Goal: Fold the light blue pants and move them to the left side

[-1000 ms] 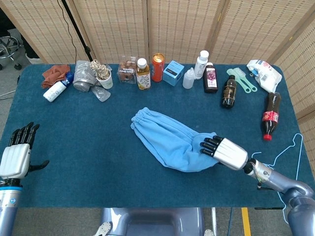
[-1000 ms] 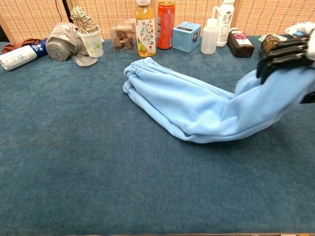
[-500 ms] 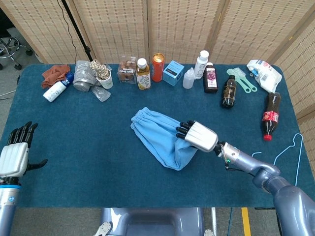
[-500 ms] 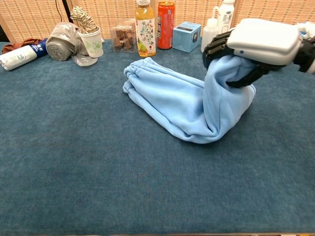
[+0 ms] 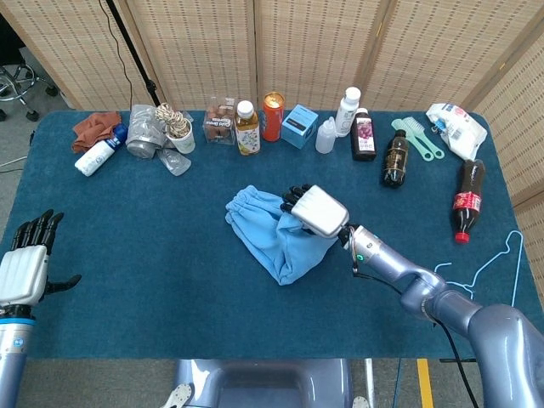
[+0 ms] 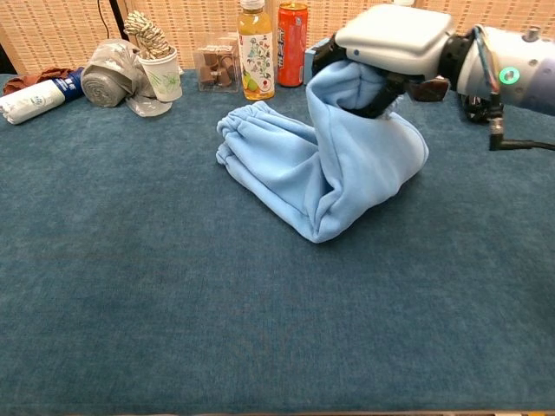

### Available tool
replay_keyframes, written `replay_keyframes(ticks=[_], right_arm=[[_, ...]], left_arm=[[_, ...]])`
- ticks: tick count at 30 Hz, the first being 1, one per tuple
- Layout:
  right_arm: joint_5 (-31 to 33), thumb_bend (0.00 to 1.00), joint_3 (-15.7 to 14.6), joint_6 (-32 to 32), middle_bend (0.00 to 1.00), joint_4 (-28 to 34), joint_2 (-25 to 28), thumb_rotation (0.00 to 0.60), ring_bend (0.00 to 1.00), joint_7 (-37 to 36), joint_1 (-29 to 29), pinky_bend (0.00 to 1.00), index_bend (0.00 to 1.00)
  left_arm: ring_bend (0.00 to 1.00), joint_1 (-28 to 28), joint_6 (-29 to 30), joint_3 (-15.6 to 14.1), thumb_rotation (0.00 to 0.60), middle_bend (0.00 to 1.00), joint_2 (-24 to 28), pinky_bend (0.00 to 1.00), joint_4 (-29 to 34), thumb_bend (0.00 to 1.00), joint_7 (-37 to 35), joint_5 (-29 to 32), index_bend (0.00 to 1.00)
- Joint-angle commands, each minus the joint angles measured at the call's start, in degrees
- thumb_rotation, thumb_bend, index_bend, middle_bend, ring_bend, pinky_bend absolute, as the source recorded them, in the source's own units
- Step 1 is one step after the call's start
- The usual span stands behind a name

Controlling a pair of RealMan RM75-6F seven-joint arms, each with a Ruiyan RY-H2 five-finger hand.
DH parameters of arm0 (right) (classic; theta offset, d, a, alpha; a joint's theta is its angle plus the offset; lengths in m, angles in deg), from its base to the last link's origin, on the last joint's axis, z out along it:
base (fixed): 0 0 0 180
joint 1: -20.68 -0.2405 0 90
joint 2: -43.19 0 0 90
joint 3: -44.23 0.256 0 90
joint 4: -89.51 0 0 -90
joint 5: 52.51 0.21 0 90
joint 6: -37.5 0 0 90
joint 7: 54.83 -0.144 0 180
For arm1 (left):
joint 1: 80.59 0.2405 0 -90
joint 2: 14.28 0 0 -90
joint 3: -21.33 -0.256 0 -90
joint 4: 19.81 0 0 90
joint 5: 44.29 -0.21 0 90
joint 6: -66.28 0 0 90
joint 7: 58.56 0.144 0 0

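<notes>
Right hand lifted above the middle of the worktop, fingers curled around the waistband end of the light blue pants, draped cloth hanging from the grip. Cuff end flat on the blue cloth, just left of the held end; long axis running from far left to near right, fold crease at the near edge. Left hand well apart at the near-left corner, fingers spread, holding nothing. Bare surface to the left of the pants; bottles and a cup only along the far edge.
</notes>
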Motion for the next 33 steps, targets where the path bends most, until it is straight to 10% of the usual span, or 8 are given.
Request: replay_keyframes(ticks=[1,13,15,17,19,33], right_arm=[[2.52,0.89,2.38,3.75,0.37,2.79,-0.36,0.600,0.35,3.71,-2.14,0.52,0.59],[8.45,0.87,6.40,11.26,0.30,0.63,-7.39,0.600,0.30,12.20,-5.90,0.50,0.50],[9.24,0.67,6.56,12.02,0.19,-1.09,-8.48,0.600,0.20,11.75,-5.94,0.45,0.32],[9.96,0.18,6.85,12.56,0.03,-1.70,-8.80,0.600,0.05,11.16,-5.95,0.26,0.09],[10.76,0.00,7.56,12.45,0.00,-1.11,-8.61,0.600,0.00,10.64,-5.82,0.11,0.00],[15.67,0.00,12.23,6.74,0.00,13.27,-2.78,0.600,0.00,17.13,-2.38,0.00,0.00]], left_arm=[[0.00,-0.06,-0.13,0.03,0.600,0.00,-0.06,0.00,-0.06,0.12,-0.01,0.12,0.00],[0.00,-0.18,-1.37,0.11,0.600,0.00,0.43,0.00,-0.78,0.12,-1.49,0.78,0.00],[0.00,-0.11,-1.57,-0.09,0.600,0.00,0.73,0.00,-0.72,0.12,-1.71,0.59,0.00],[0.00,-0.05,-1.61,-0.09,0.600,0.00,0.91,0.00,-0.71,0.12,-1.99,0.61,0.00],[0.00,-0.03,-1.60,0.02,0.600,0.00,0.93,0.00,-0.91,0.12,-2.25,0.70,0.00],[0.00,-0.62,-2.32,-0.46,0.600,0.00,0.15,0.00,-1.71,0.12,-1.69,-0.32,0.00]])
